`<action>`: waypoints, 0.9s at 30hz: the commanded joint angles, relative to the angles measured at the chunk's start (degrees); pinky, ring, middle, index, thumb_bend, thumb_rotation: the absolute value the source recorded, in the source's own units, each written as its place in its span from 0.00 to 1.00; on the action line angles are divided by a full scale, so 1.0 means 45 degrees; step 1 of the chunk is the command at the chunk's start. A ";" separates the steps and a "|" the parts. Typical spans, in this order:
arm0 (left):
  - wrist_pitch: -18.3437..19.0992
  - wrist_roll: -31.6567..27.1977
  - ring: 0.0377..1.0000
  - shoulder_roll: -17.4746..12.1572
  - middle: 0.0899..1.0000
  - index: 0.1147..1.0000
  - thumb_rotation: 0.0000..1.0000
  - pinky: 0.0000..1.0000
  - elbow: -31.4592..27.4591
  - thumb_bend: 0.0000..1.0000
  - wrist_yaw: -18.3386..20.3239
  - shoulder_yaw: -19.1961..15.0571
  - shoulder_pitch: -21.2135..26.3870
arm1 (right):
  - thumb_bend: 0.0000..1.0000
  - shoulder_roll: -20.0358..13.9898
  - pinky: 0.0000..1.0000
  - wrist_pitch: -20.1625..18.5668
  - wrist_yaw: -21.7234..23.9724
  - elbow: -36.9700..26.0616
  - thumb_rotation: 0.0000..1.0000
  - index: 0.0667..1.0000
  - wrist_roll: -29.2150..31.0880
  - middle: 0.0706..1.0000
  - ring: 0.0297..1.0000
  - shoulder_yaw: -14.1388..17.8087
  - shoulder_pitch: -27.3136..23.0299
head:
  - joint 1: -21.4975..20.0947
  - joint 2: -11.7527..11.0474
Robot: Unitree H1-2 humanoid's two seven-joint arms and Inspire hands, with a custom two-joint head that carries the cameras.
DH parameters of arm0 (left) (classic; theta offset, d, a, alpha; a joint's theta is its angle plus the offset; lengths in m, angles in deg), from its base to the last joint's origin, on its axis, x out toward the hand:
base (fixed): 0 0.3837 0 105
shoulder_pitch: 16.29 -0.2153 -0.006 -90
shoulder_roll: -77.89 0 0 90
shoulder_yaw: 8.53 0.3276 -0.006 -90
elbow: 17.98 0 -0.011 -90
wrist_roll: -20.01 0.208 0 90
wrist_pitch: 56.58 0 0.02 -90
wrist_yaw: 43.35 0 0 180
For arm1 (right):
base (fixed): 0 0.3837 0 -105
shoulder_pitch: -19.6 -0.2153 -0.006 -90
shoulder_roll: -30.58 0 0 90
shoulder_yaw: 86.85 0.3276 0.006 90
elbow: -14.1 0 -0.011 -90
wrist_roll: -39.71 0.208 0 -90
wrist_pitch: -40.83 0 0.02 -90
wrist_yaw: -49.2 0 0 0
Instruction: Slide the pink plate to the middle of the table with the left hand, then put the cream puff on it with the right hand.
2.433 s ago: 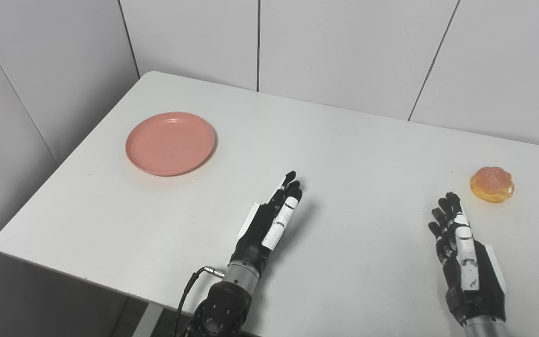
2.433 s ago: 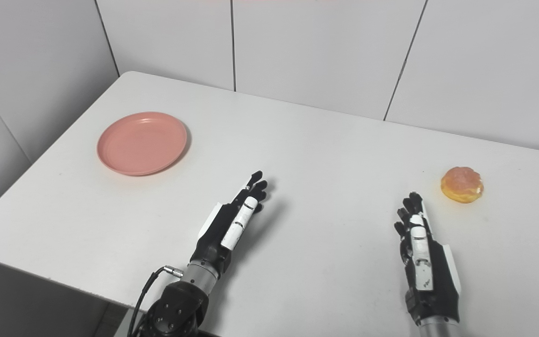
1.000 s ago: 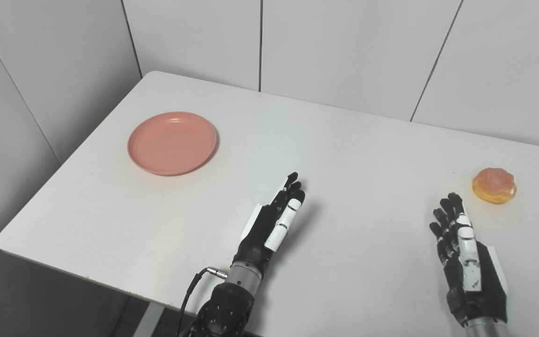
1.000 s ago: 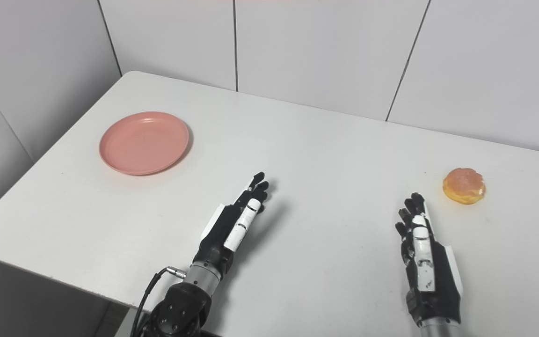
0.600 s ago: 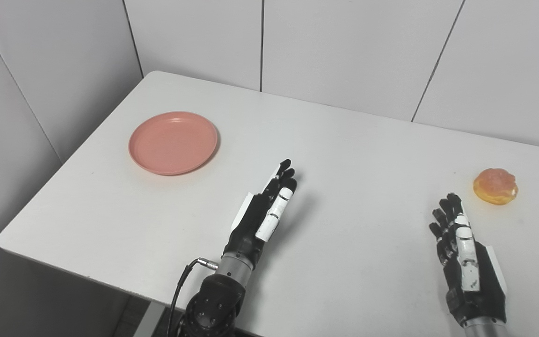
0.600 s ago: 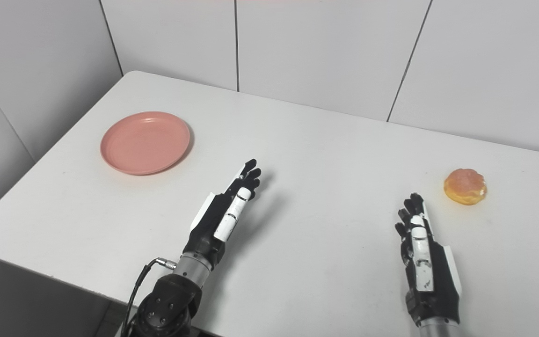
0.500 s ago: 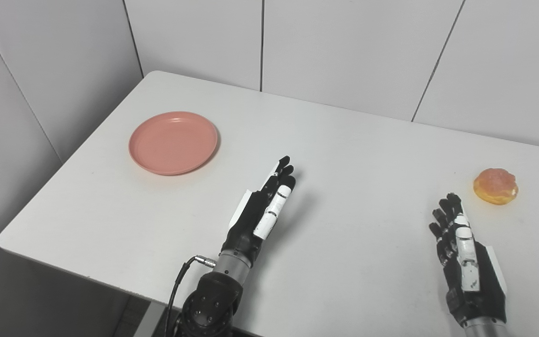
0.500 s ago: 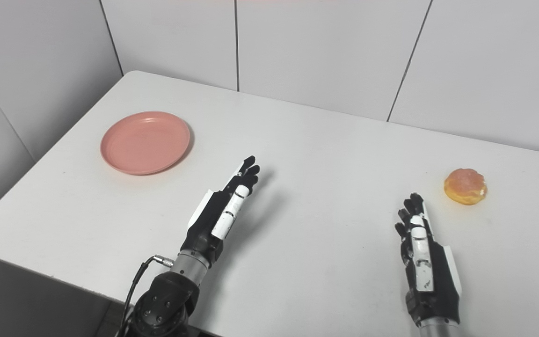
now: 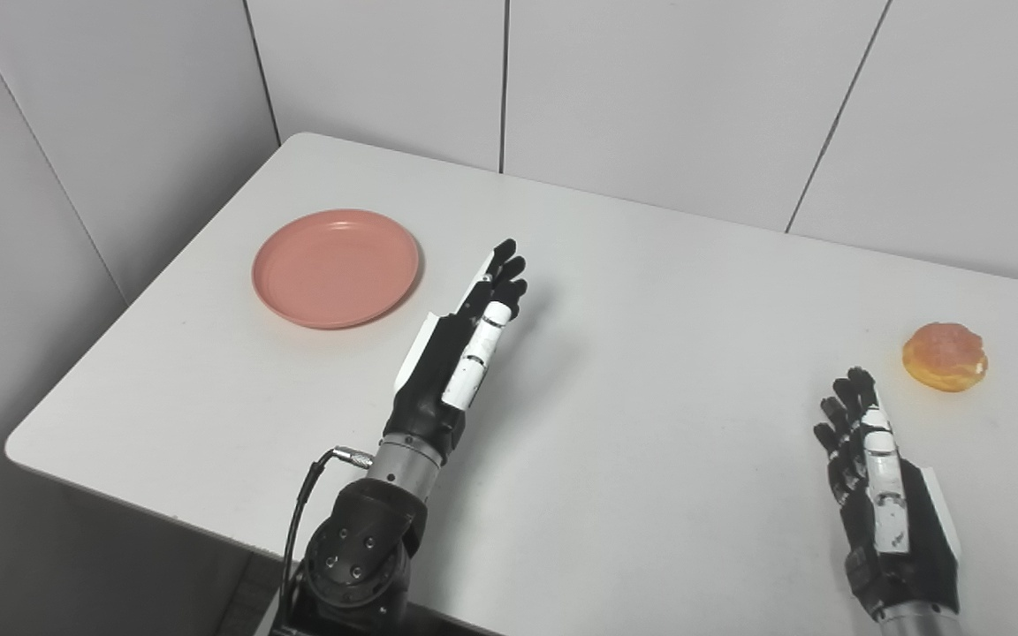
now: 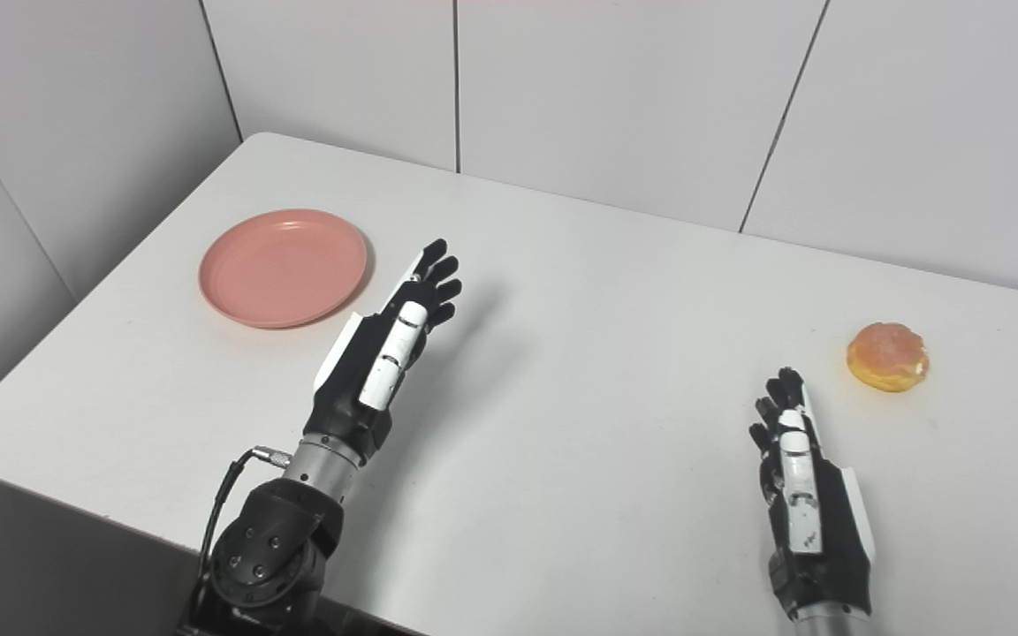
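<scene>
A round pink plate (image 9: 335,268) lies empty on the white table (image 9: 650,291), towards its far left. My left hand (image 9: 460,353) hovers above the table just right of the plate, open, fingers stretched and pointing away from me; it does not touch the plate. The cream puff (image 9: 945,356), golden with a glazed top, sits near the table's right side. My right hand (image 9: 871,468) rests open at the front right, its fingertips a short way short of the puff and to its left.
Grey wall panels (image 9: 650,97) close off the table's far edge and left side. A black cable (image 9: 306,503) loops off my left wrist at the table's front edge. The table's left front corner (image 9: 18,442) is well to the left of my left arm.
My left hand has risen and travelled forward and left, ending close to the plate's right rim. The right hand, plate and puff have stayed put; the view shifted slightly.
</scene>
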 commanded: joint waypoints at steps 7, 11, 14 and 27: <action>0.0746 -0.0531 0.92 -0.0287 0.93 0.92 1.00 0.93 -0.0714 0.50 -0.0425 -0.1186 0.1568 | 0.12 0.0015 1.00 0.0608 0.0104 -0.0216 1.00 1.00 0.0229 1.00 1.00 0.0047 -0.0264 | 0.0055 -0.0075; 0.0834 -0.0855 0.92 -0.0674 0.93 0.91 1.00 0.93 -0.0516 0.50 -0.0394 -0.1748 0.1990 | 0.13 0.0016 1.00 0.0515 0.0087 -0.0263 1.00 1.00 0.0261 1.00 1.00 0.0037 -0.0248 | 0.0076 -0.0087; 0.0630 -0.1036 0.92 -0.0962 0.93 0.91 1.00 0.95 -0.0188 0.52 -0.0404 -0.2075 0.2246 | 0.13 0.0003 1.00 0.0495 0.0081 -0.0285 1.00 1.00 0.0242 1.00 1.00 0.0029 -0.0232 | 0.0080 -0.0094; -0.0102 -0.1218 0.89 -0.1667 0.90 0.87 1.00 0.90 0.1180 0.45 -0.1011 -0.3328 0.3626 | 0.12 -0.0053 1.00 0.0491 0.0100 -0.0317 1.00 1.00 0.0241 1.00 1.00 0.0018 -0.0163 | 0.0117 -0.0216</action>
